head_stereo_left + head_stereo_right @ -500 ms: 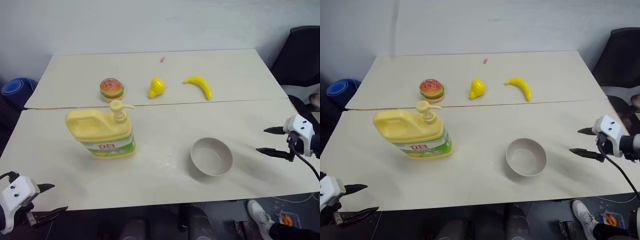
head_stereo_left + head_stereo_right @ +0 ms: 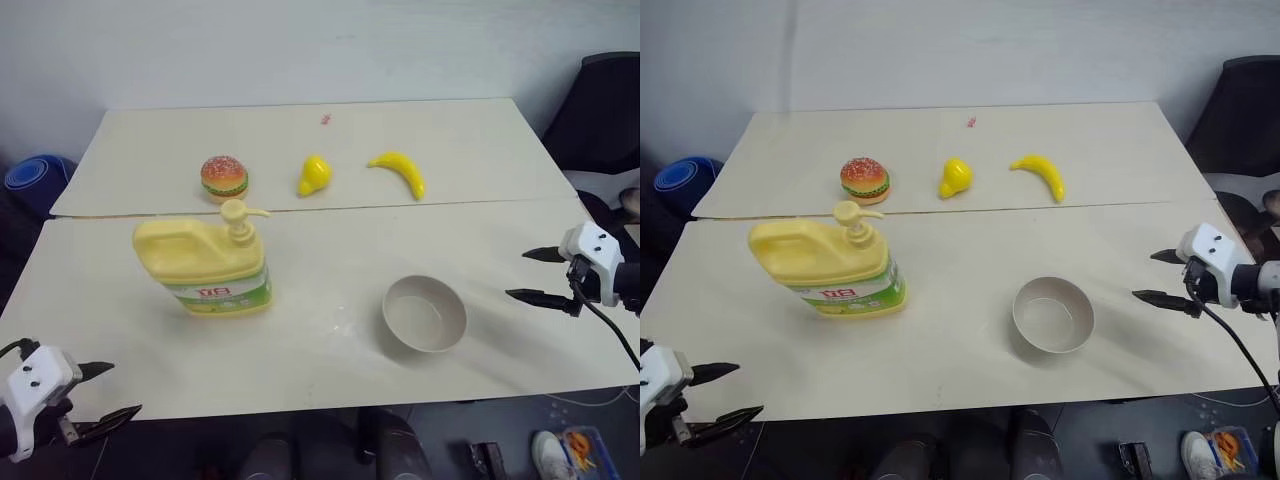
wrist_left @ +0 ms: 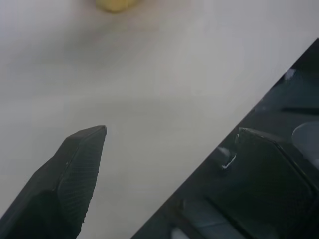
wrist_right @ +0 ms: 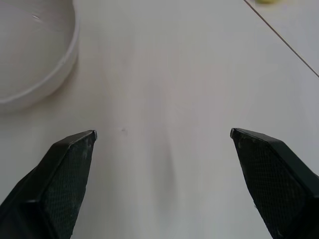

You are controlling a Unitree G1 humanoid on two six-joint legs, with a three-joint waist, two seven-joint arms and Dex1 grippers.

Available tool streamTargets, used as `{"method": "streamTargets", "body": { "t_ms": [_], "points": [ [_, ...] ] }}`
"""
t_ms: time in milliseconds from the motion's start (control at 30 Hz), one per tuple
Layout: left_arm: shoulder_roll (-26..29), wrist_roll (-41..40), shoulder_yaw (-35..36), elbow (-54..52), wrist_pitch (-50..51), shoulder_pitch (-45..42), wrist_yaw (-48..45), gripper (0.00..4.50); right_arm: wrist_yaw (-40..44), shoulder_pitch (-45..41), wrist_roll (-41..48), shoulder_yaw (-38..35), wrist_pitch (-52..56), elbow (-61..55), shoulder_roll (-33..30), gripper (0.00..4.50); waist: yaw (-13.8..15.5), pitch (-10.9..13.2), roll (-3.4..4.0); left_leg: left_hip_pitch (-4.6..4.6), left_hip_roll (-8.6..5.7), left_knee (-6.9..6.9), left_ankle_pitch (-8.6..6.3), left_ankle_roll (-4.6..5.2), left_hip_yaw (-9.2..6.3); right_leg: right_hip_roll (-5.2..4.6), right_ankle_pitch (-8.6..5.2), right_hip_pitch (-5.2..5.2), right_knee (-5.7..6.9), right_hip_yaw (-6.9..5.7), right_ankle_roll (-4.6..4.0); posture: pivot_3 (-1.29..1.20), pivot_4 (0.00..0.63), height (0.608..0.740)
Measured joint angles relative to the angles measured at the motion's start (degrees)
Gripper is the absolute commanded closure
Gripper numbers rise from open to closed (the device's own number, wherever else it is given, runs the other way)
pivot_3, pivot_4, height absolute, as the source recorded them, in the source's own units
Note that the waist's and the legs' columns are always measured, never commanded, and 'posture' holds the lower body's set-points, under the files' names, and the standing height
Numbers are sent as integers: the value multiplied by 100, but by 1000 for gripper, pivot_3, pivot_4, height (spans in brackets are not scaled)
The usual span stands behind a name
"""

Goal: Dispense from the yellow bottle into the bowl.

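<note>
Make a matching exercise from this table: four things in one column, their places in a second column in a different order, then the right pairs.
Things:
1. yellow bottle
2. bowl
3. toy burger
4. toy banana

Places:
A. far table, rightmost of the three toys
B. near table, on the robot's right, nearest the right gripper
C. near table, on the robot's left, pump top upright
D. far table, leftmost of the three toys, just beyond the bottle

Pairs: 1-C, 2-B, 3-D, 4-A
</note>
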Motion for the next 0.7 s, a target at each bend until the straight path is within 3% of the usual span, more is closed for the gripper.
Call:
{"method": "streamTargets", "body": {
  "t_ms": [167, 333, 533, 633, 700],
  "points": [
    [445, -792, 225, -726, 726, -180, -353, 0, 81, 346, 550, -190, 901, -1328, -4, 20, -1, 0, 0, 0, 4, 4, -1, -3, -2, 2, 0, 0, 4, 0, 0, 0, 150, 740],
    [1228, -1584, 575, -1497, 1298, -524, -901, 0, -39, 1053, 1228, -484, 1908, -3350, -38, 20, 22, 0, 1, -1, -3, 5, -3, -6, -4, 6, -1, 0, 6, 2, -1, 0, 150, 740],
    [2159, -2592, 114, -1751, 1762, -2168, -748, 0, -279, 2100, 1734, -465, 2631, -5495, -38, 20, 65, 0, 0, 6, -9, 6, -4, -9, -6, 11, -1, 3, 9, 16, -1, 0, 150, 740],
    [2370, -2672, -658, -1739, 1690, -2895, -652, 0, -624, 2441, 1766, -399, 2766, -6001, 121, 624, 42, -1, 0, 8, -12, 3, -4, -10, 3, 14, -1, 2, 11, 19, -1, 0, 150, 740],
    [2413, -2670, -1116, -1693, 1623, -3249, -663, 0, -749, 2736, 1781, -318, 2787, -6259, 161, 1327, 27, 0, -1, 9, -10, -2, -4, -13, 4, 21, -2, 1, 9, 17, -3, 0, 150, 740]
  ]
}}
